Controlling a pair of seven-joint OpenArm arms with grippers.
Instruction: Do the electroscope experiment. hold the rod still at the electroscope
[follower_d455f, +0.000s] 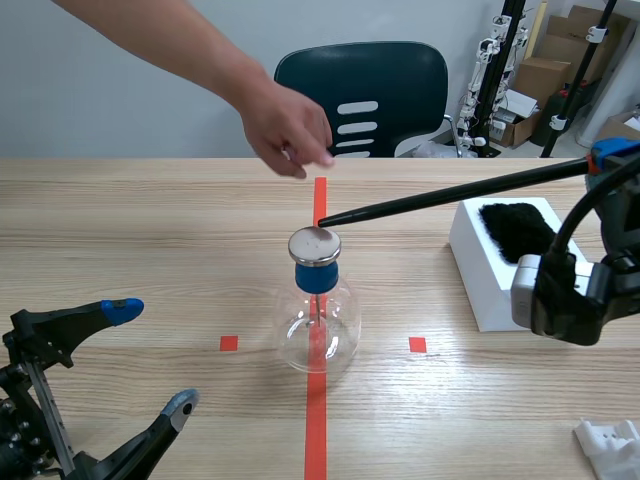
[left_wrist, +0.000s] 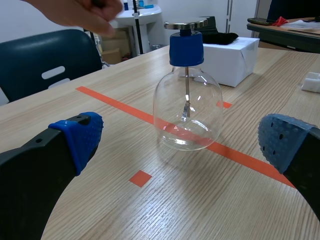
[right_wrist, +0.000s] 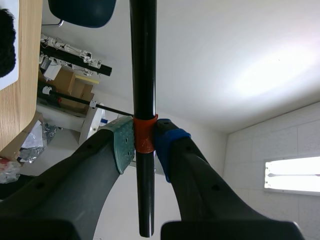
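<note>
- The long black rod has its tip just over the round metal plate of the clear glass flask electroscope with a blue stopper. You cannot tell whether it is touching.
- Your right jaws are clamped on the rod's orange band, so the hold step is in hand.
- I judge the next move calls for stillness only: no drift, no dip onto the plate.
- Your left jaws stand wide apart, low on the pale wooden surface, well apart from the flask.
- A person's hand hovers beyond the plate; keep the rod away from it.

One rod, one electroscope, one box
</note>
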